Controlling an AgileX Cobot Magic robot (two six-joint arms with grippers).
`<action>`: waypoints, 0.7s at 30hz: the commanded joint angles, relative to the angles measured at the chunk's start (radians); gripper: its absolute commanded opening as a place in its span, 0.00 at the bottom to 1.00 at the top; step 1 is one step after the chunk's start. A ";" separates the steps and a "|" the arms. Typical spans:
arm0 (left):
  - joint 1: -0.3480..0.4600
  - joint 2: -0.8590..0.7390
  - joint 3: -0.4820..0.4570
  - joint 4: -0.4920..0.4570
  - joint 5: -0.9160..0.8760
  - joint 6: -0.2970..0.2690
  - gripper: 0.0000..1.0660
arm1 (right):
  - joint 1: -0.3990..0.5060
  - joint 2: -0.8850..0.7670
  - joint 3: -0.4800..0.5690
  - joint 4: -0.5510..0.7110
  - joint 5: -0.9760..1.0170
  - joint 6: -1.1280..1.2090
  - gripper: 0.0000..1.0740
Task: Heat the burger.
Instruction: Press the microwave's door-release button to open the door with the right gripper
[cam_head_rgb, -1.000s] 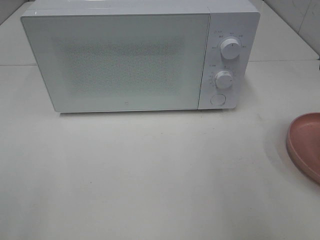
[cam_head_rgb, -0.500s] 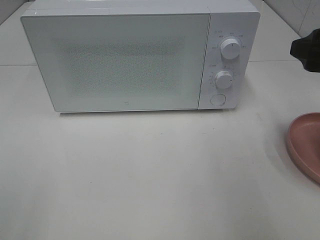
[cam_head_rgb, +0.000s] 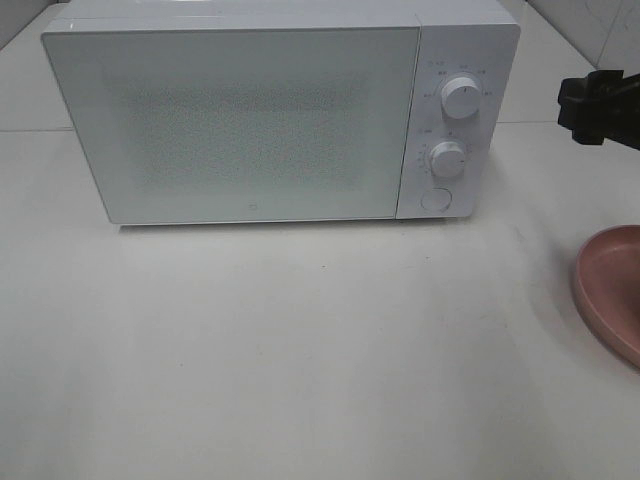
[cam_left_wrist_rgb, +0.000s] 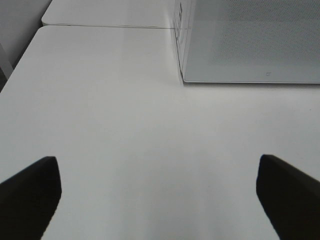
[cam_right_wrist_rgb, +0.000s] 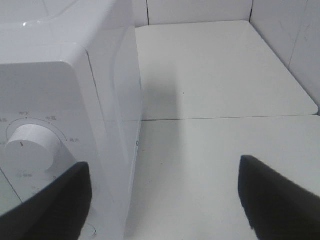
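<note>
exterior high, closed microwave (cam_head_rgb: 280, 115), right tool (cam_head_rgb: 575, 110) wide, empty, beside it, left tool (cam_left_wrist_rgb: 159, 192) wide, empty

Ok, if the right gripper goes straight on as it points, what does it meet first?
Between its fingers, the right gripper looks past the white box-shaped microwave onto bare white tabletop. One black finger overlaps the microwave's dial-panel corner and might clip that first; depth is unclear.

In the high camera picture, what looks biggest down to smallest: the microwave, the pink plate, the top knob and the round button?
1. microwave, by far.
2. pink plate, though the picture's edge cuts it off.
3 and 4. top knob and round button look nearly alike; the knob perhaps slightly bigger.
</note>
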 joint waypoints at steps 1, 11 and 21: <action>0.000 -0.023 0.002 -0.001 -0.009 -0.005 0.94 | 0.020 0.000 0.009 0.060 -0.060 -0.068 0.71; 0.000 -0.023 0.002 -0.001 -0.009 -0.004 0.94 | 0.245 0.084 0.027 0.368 -0.210 -0.252 0.71; 0.000 -0.023 0.002 -0.001 -0.009 -0.004 0.94 | 0.357 0.193 0.027 0.471 -0.283 -0.247 0.71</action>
